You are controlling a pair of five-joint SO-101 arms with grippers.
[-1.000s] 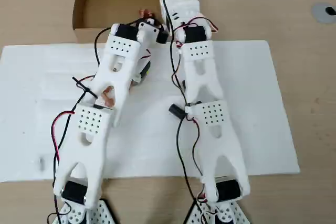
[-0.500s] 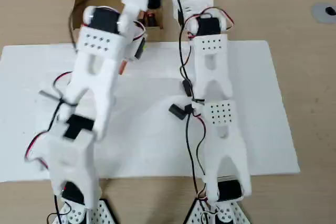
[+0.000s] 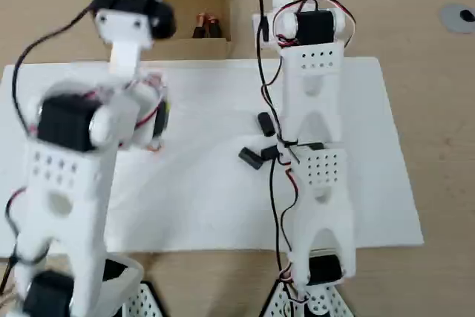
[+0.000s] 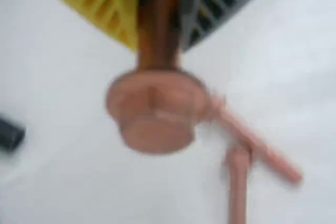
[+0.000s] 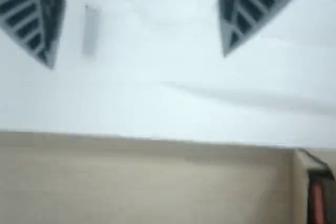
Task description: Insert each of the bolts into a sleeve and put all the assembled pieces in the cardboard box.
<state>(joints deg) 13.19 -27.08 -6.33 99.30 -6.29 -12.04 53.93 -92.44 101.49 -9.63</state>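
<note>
Over the mat [image 3: 371, 183], L side: your left gripper [image 4: 157, 40] is clenched on a copper bolt [image 4: 155, 111], with the shank between the jaws and the head hanging free. The bolt is off the surface and has no sleeve on it yet. Loose bolts [image 4: 262, 153] lie on the mat just beside it, prob. two, but the view is soft. A black sleeve [image 4: 8, 132] lies farther off, apart from the held bolt.

Right gripper [image 5: 137, 56]: jaws spread wide, nothing between them. It hangs over the mat near the box [image 3: 159, 5] wall.

High view: three sleeves on the mat close to your right arm.

Box holds copper-and-black pieces [image 3: 206, 26] by the wall nearest the right arm, likely finished assemblies.

Progress, as a judgement: partway. Some pcs are boxed. Left to do:
- sleeve the held bolt
- pair the loose bolts w/ the remaining sleeves
- box them all
</note>
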